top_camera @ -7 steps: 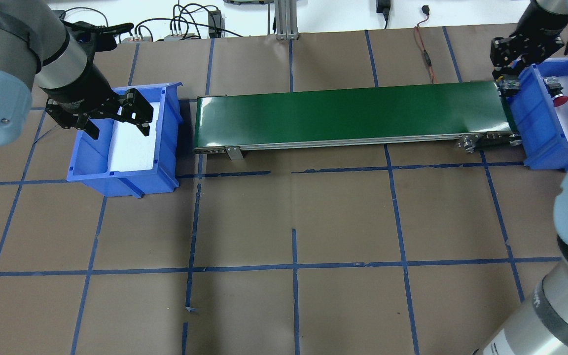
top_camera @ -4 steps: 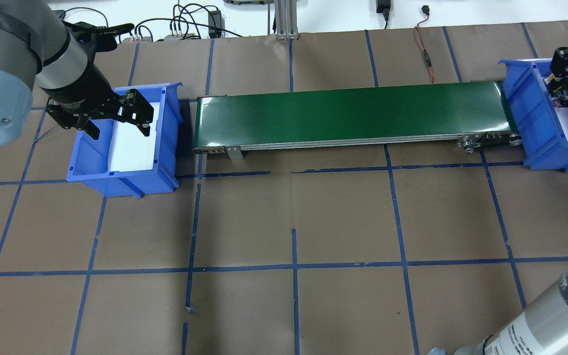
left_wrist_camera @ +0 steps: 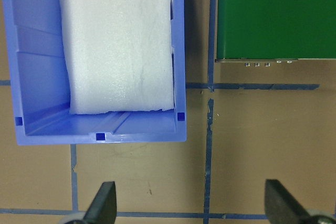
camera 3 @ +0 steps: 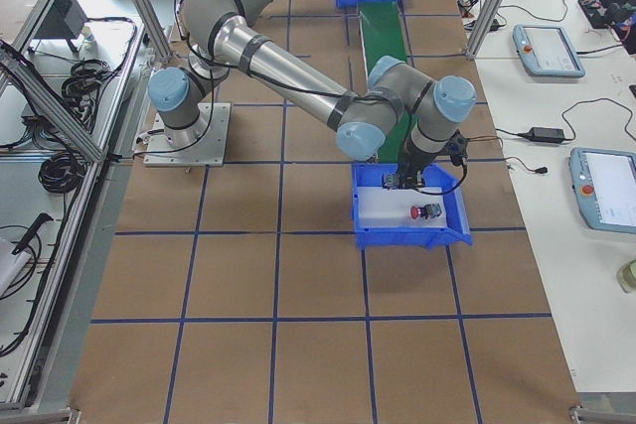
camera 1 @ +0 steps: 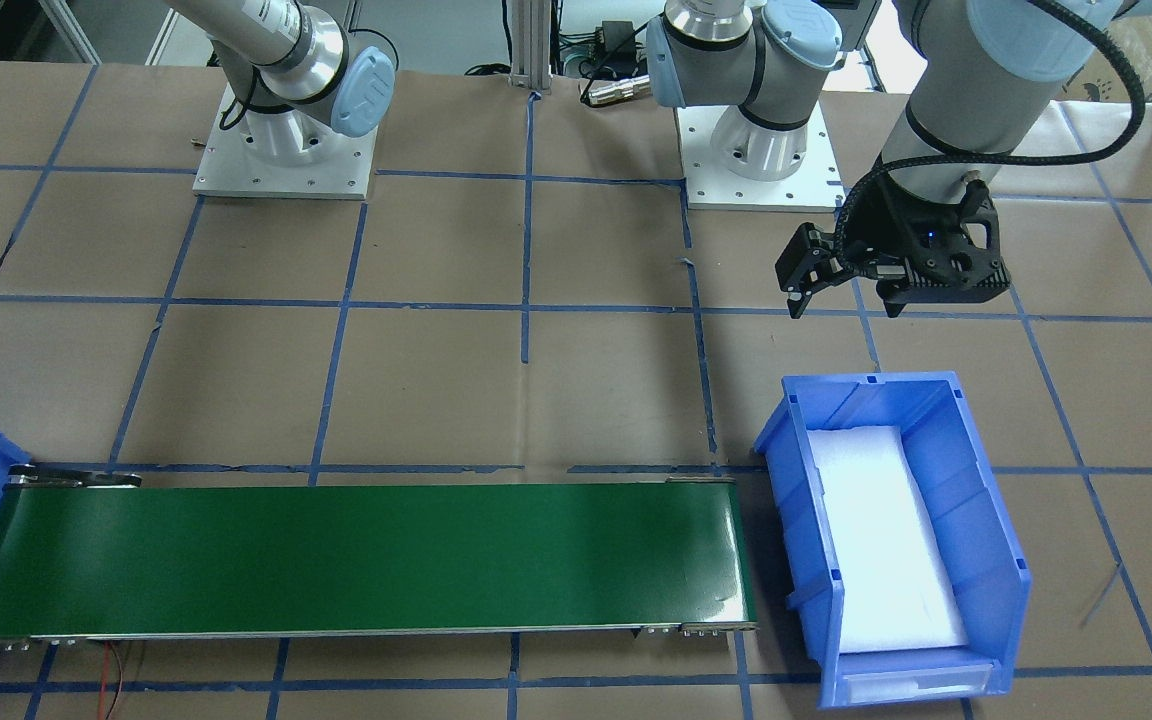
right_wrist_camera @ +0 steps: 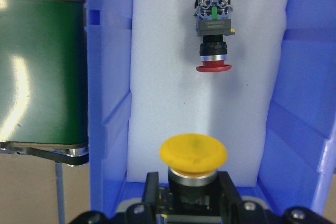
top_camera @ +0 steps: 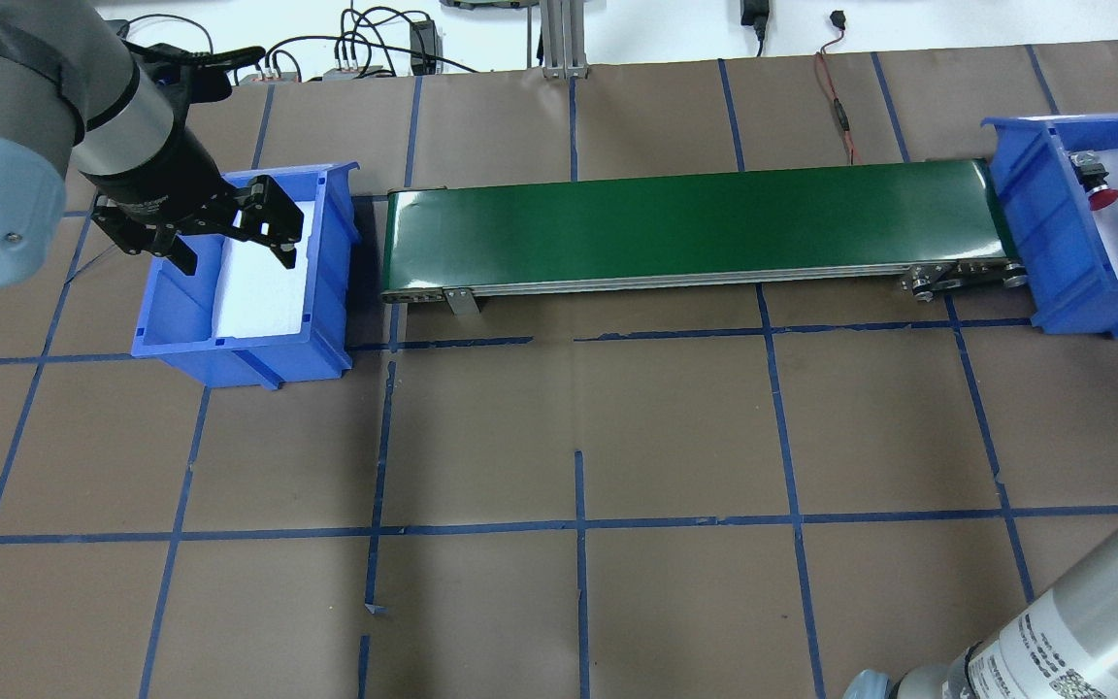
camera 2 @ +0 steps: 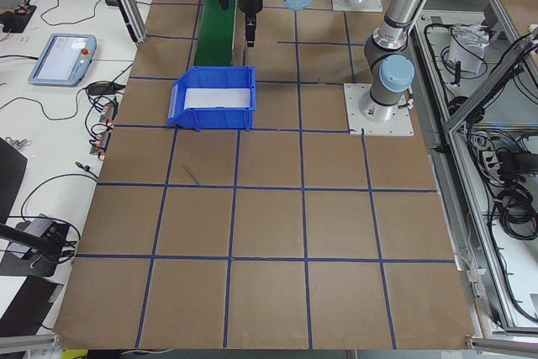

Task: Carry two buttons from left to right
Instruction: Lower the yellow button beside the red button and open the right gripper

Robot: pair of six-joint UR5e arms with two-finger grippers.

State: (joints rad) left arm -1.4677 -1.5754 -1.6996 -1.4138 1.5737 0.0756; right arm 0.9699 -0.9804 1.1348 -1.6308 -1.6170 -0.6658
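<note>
Yellow button (right_wrist_camera: 193,154): clamped by its black collar between the jaws of the right gripper (right_wrist_camera: 190,184), cap jutting out past the fingertips, hanging over the near end of the foam pad (right_wrist_camera: 157,77) inside the right bin (right_wrist_camera: 107,77).

Red button (right_wrist_camera: 212,51): lying on its side on that same pad, well ahead of the jaws. Cap turned back toward them, grey contact block farthest away, well apart from the yellow one.

Probably light and rigid, both: small, hard plastic, no give. Likely smooth and domed at the cap, so a poor place to pinch. Better taken at the collar or the squarer contact block, flat faces against the pads. Likely to tip over onto the cap rim once let go, as with the red one. Judged safe to release low over the foam, less so from high up.

Green belt (right_wrist_camera: 42,72): off to one side of the right jaws, just outside the bin wall.

Left gripper (left_wrist_camera: 191,203): jaws spread wide, nothing between them. Left bin (left_wrist_camera: 31,77) ahead of one fingertip, white liner (left_wrist_camera: 121,40) inside, no button to be seen there. Belt end ahead of the other fingertip.
</note>
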